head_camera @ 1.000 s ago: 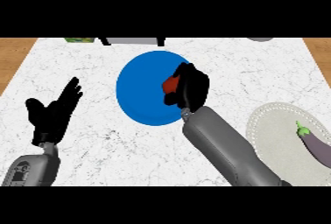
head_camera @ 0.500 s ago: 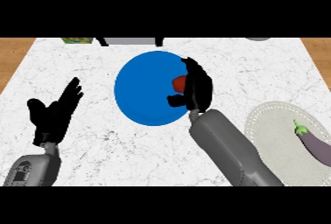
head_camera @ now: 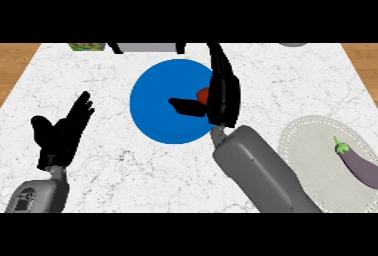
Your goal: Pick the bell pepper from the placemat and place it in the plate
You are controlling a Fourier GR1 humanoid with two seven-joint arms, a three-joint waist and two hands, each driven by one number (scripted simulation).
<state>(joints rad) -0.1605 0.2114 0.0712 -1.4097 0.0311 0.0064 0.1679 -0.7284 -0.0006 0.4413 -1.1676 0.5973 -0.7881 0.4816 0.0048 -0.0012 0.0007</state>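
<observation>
Hidden: most of the red bell pepper (head_camera: 201, 93), only a small patch showing at the left edge of the right hand (head_camera: 221, 97), between its fingers and thumb.
Cut off: purple eggplant (head_camera: 357, 161) clipped by the right border; green box (head_camera: 86, 47), grey object (head_camera: 151, 47) and another grey item (head_camera: 294, 44) clipped at the far side of the counter, too little shown to name them.
Hard to make out: whether the pepper touches the plate's surface or sits just above it.
Right hand: over the right part of the blue plate (head_camera: 159, 107), fingers stretched away toward the far edge, thumb pointing left across the plate; opened, letting go of the pepper.
Left hand: (head_camera: 63, 131) well left of the plate, fingers straight and spread, holding nothing.
Plate: blue, round, directly under and left of the right hand; pepper within its outline.
Placemat: (head_camera: 314, 150) pale, oval, right of the right forearm; eggplant lying on it, green stem toward the hand.
Counter: (head_camera: 148, 170) white marble under everything.
</observation>
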